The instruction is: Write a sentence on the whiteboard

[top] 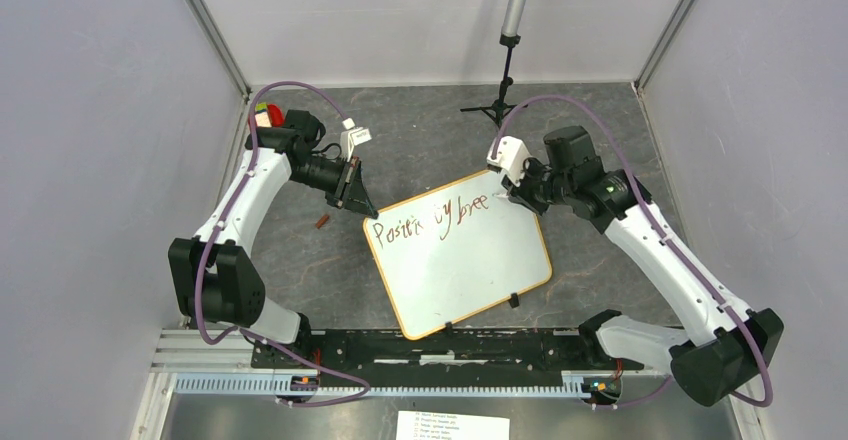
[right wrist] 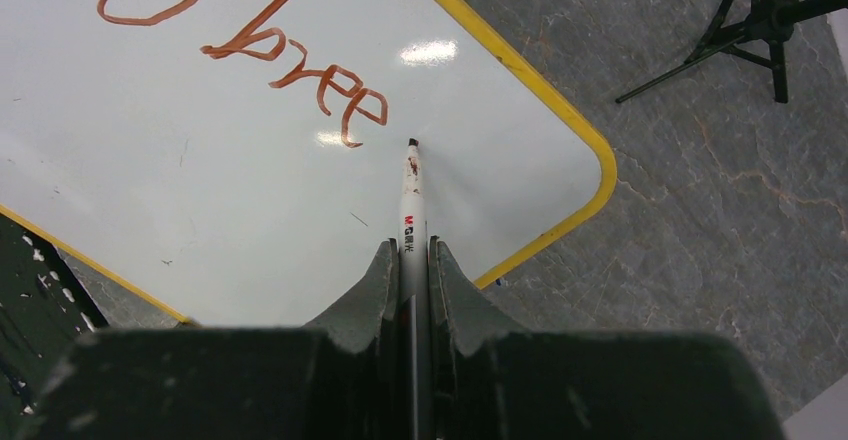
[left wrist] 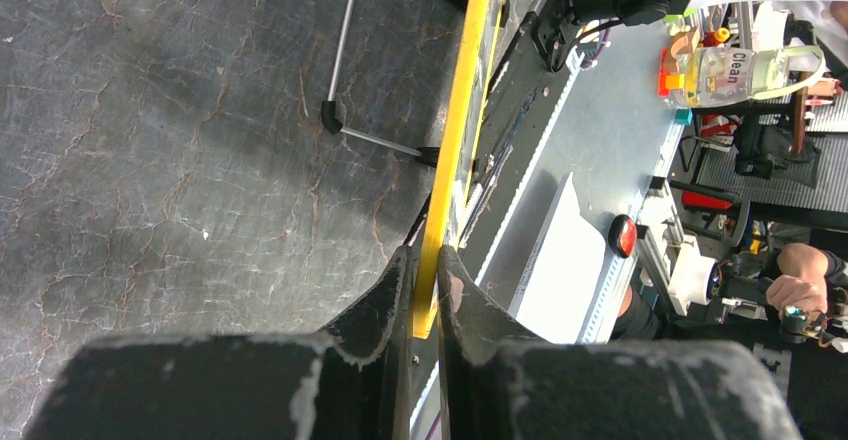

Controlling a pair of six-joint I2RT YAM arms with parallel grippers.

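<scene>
The whiteboard (top: 470,265) lies tilted on the dark table, its yellow rim (right wrist: 560,85) showing in the right wrist view. Brownish-red writing (top: 430,217) runs along its far edge, ending in "bree" (right wrist: 300,80). My left gripper (top: 357,200) is shut on the whiteboard's far-left corner, the yellow edge (left wrist: 452,150) pinched between its jaws (left wrist: 427,265). My right gripper (right wrist: 413,250) is shut on a white marker (right wrist: 411,200). The marker's tip rests on the board just right of the last letter, near the far-right corner (top: 497,196).
A small dark cap (top: 322,221) lies on the table left of the board. A black tripod stand (top: 502,90) rises at the back. A small black clip (top: 513,300) sits on the board's near edge. A printed paper sheet (top: 452,425) lies beyond the front rail.
</scene>
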